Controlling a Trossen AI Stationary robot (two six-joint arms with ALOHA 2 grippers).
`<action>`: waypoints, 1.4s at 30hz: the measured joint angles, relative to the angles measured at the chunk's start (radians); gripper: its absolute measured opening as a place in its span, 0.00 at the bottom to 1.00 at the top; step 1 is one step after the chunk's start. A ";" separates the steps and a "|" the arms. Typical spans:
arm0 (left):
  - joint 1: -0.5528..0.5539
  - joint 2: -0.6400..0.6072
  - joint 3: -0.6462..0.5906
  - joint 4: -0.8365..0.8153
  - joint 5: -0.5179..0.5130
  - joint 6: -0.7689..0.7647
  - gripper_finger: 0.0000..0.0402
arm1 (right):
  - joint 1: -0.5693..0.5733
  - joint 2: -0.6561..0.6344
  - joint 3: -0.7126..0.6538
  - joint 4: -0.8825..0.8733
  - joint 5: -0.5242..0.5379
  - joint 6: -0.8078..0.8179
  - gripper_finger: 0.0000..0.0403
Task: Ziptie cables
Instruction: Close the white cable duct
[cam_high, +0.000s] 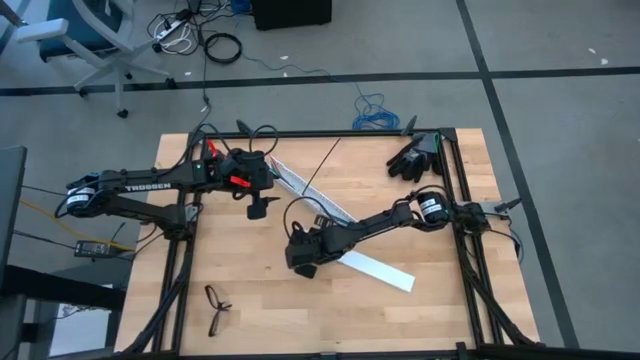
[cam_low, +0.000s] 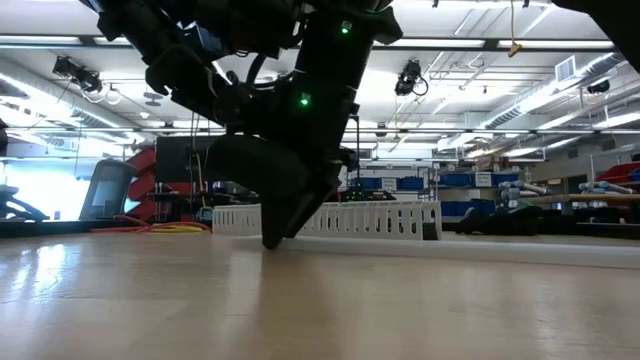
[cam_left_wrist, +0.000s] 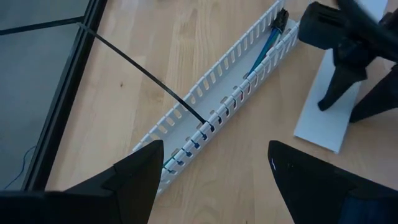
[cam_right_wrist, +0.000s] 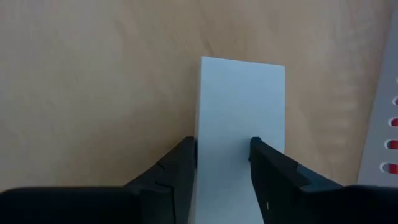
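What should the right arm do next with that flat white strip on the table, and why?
Probably finish closing and lift. The right tool is down at the table, its fingers straddling one end of the flat white strip but not clearly clamped on it. The slotted rail with the cables lies alongside.

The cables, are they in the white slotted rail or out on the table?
In. The cables lie along the white slotted rail, their black connector at its far end.
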 joint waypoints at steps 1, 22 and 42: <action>0.000 0.000 0.000 -0.001 0.000 0.000 0.75 | -0.005 0.000 0.000 0.000 0.000 0.006 0.35; 0.001 0.010 0.000 -0.009 0.057 0.000 0.75 | -0.039 -0.087 0.002 0.094 -0.051 -0.144 0.69; 0.011 0.191 0.001 0.037 0.185 0.046 0.75 | -0.039 -0.146 -0.220 0.136 -0.039 -0.196 0.62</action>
